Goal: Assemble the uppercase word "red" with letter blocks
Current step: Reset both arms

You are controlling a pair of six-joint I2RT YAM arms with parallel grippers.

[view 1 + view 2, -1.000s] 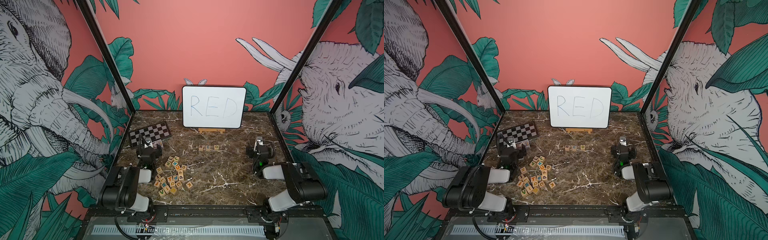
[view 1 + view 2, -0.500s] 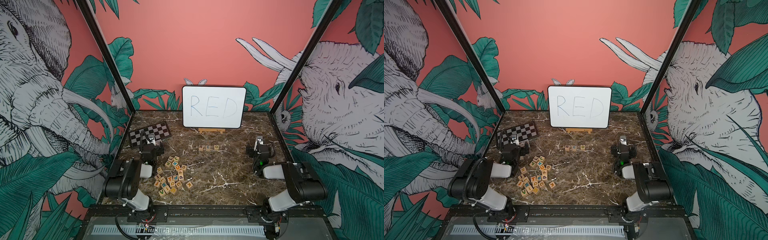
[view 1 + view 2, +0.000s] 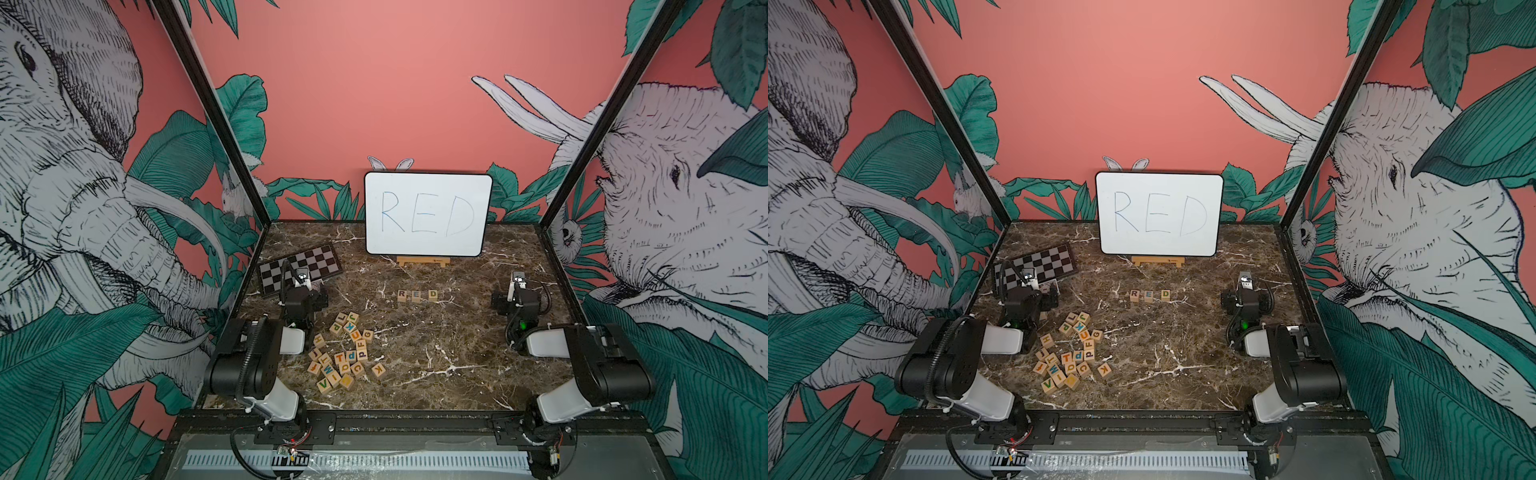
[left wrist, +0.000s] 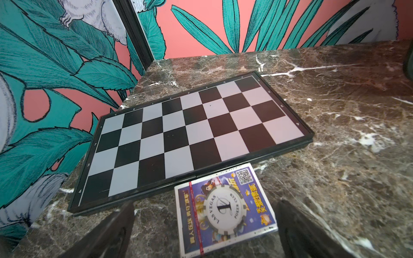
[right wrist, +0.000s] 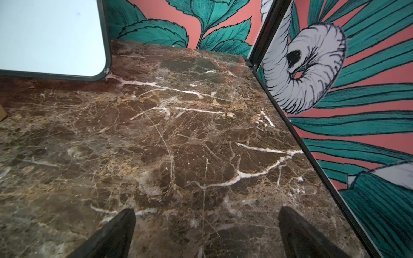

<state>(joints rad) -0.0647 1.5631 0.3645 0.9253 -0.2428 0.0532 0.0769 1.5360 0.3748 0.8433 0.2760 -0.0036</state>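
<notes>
r, e, d blocks [image 3: 416, 295] in row on middle of counter [image 3: 436, 353], before whiteboard [image 3: 428, 214], likely mirroring its spelling; word looks done. spare letter blocks [image 3: 343, 357] heaped near left arm [image 3: 245, 361]. left jaws wide, holding nothing, card box [image 4: 225, 210] and chessboard [image 4: 196, 134] ahead. right jaws wide, empty, over bare counter.

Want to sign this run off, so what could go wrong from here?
1. The R, E, D row stands loose in the open; a low sweep across could knock it crooked.
2. The open left hand hangs close to the card box beside the chessboard; dipping or advancing might shove either.
</notes>
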